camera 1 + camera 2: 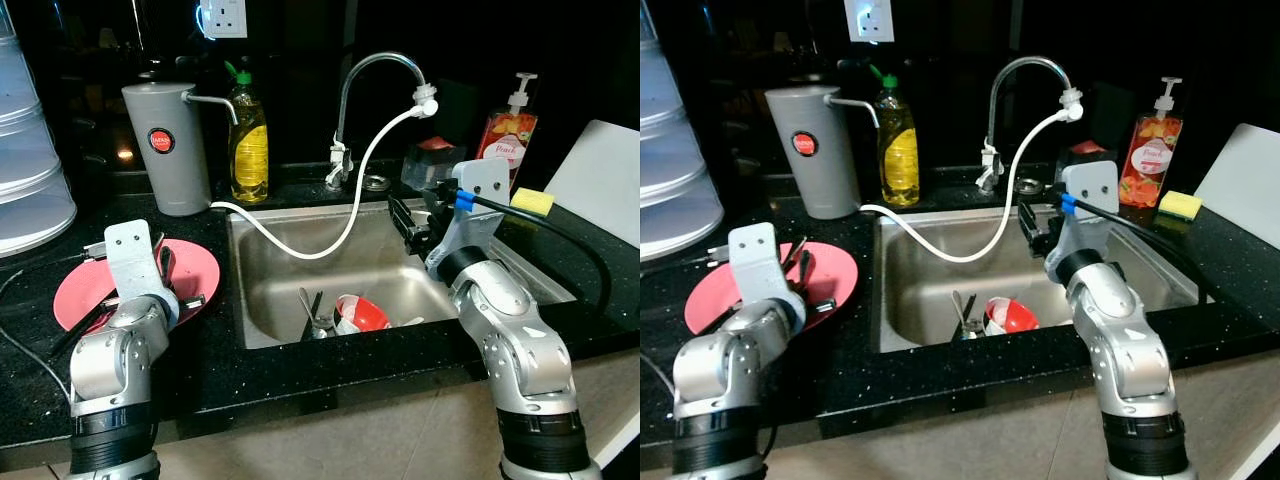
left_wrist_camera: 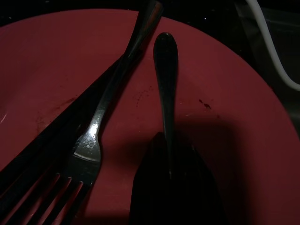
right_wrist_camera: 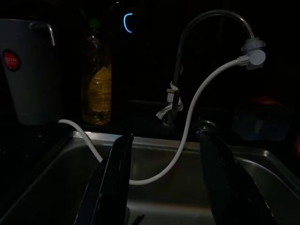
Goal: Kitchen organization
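A red plate [image 1: 200, 262] lies on the black counter left of the sink, with a fork [image 2: 101, 126] and other cutlery on it. My left gripper [image 1: 172, 280] hangs low over the plate. In the left wrist view its dark fingers [image 2: 187, 192] are closed together on the handle of a slim metal utensil [image 2: 165, 75] lying beside the fork. My right gripper [image 1: 410, 225] is held above the right side of the steel sink [image 1: 270, 290], open and holding nothing, its fingers [image 3: 115, 178] spread towards the tap. A red bowl [image 1: 360, 312] and some cutlery [image 1: 312, 310] lie in the sink.
A curved tap [image 1: 375, 70] with a white hose [image 1: 340, 225] loops across the basin. Behind stand a grey jug [image 1: 165, 145], a yellow soap bottle [image 1: 248, 140] and a pump bottle [image 1: 505, 130]. A yellow sponge [image 1: 532, 201] and white board [image 1: 600, 180] sit right; a clear cover [image 1: 25, 170] stands left.
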You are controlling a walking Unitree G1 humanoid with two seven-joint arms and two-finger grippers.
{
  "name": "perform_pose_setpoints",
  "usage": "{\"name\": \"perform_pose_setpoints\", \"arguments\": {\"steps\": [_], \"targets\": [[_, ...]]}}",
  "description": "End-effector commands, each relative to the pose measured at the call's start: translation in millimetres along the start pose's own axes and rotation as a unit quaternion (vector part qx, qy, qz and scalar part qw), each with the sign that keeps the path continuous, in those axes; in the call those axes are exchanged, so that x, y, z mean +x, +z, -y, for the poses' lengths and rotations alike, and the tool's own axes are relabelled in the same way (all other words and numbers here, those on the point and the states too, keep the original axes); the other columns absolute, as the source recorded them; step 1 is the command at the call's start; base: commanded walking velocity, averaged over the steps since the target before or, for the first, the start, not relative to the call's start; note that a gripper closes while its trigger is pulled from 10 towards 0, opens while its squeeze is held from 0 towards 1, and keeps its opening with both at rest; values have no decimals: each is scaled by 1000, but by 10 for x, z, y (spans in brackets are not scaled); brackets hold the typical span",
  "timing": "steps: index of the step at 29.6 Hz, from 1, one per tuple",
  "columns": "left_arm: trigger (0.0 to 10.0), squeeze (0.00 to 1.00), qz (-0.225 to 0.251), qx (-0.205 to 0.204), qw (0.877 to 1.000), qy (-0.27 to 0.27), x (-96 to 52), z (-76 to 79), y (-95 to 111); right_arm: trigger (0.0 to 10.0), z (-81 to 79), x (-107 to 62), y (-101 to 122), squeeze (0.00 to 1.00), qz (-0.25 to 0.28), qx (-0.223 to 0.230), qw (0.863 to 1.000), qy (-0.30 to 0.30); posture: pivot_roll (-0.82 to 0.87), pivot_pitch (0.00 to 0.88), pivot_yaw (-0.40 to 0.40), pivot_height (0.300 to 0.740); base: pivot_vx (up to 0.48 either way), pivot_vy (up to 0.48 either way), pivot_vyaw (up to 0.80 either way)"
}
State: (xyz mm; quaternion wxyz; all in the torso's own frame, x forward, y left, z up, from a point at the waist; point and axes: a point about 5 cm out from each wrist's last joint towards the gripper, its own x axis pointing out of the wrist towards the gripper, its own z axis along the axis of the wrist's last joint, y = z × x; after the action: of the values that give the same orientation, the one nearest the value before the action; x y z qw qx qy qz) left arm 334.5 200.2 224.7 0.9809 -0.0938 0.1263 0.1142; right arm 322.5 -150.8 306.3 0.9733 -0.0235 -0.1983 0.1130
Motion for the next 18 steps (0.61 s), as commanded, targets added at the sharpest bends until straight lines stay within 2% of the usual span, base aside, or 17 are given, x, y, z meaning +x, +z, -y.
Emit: {"name": "perform_pose_setpoints", "arguments": {"steps": [1, 2, 4, 6, 7, 9, 14, 15, 18], "targets": [[8745, 0, -7, 23, 1000, 21, 21, -51, -68, 10000, 24, -7, -17, 0, -1, 3, 1000, -6, -51, 41, -9, 740, 0, 0, 0], [10000, 0, 10, 31, 999, 25, 13, -48, -15, 10000, 26, -7, -16, 0, -1, 3, 1000, -6, -52, 41, -10, 740, 0, 0, 0], [10000, 0, 21, 36, 999, 29, 7, -47, 20, 10000, 27, -7, -16, 0, -1, 3, 1000, -7, -51, 41, -10, 740, 0, 0, 0], [10000, 0, 61, 44, 997, 28, -26, -26, 144, 10000, 27, -7, -14, 0, 0, 3, 1000, -7, -53, 42, -10, 740, 0, 0, 0], [10000, 0, 105, 45, 993, 12, -72, 21, 278, 10000, 27, -6, -12, 0, 0, 3, 1000, -7, -51, 42, -10, 740, 0, 0, 0], [10000, 0, 117, 45, 992, 6, -88, 36, 317, 10000, 27, -6, -11, 0, 1, 3, 1000, -7, -51, 42, -10, 740, 0, 0, 0], [10000, 0, 175, 48, 981, -65, -187, 160, 496, 10000, 26, -2, 4, 0, 4, 18, 1000, -8, -50, 41, -9, 740, 0, 0, 0], [10000, 0, 175, 48, 981, -65, -187, 160, 496, 10000, 26, -2, 4, 0, 4, 18, 1000, -8, -50, 41, -9, 740, 0, 0, 0], [10000, 0, 190, 65, 971, -127, -234, 229, 541, 10000, 25, 5, 35, 0, 11, 62, 998, -1, -50, 40, -10, 740, 0, 0, 0]]}}
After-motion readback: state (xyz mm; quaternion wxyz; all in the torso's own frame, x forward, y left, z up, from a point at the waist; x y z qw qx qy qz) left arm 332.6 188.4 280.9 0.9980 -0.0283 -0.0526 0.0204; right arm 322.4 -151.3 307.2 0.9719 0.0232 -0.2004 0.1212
